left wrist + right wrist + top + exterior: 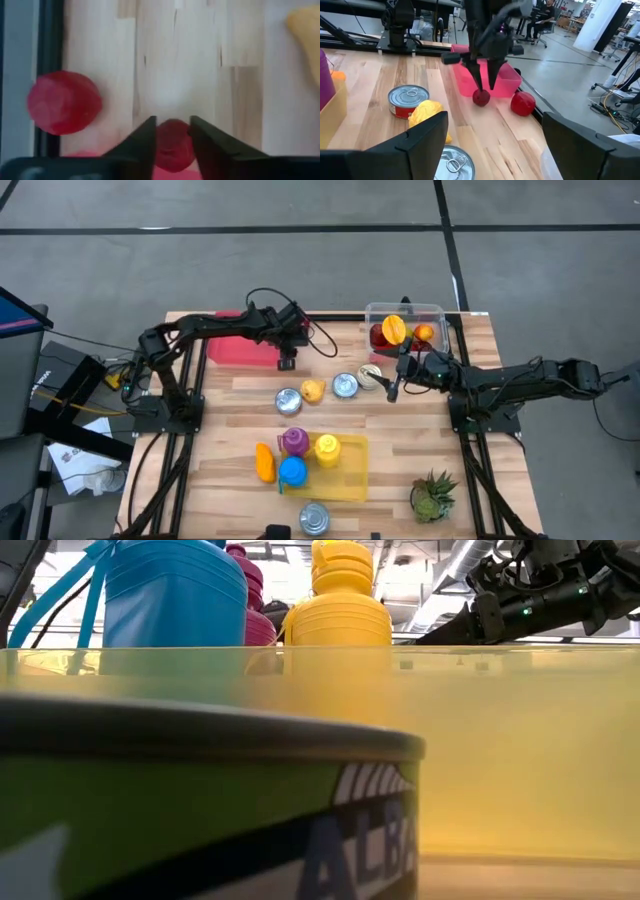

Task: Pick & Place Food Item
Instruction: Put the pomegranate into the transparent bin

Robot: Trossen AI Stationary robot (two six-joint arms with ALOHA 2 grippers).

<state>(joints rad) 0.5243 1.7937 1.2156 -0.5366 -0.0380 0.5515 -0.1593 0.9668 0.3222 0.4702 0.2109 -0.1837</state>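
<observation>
A small dark-red round food item is just below the open fingers of my left gripper, next to the pink bin at the table's far left. A larger red ball rests on the wood by the table's far edge, also seen as the red ball. My left gripper points steeply down. My right gripper waits open near the clear container, with nothing between its fingers. My left gripper is partly open above the small red item and does not hold it. The fingers come from above, pointing steeply down. The item sits just below their free ends and rests on the table.
Two cans and a yellow food piece lie mid-table. A yellow tray holds coloured bottles. Another can and a small plant stand near the front edge. The clear container holds red and orange items.
</observation>
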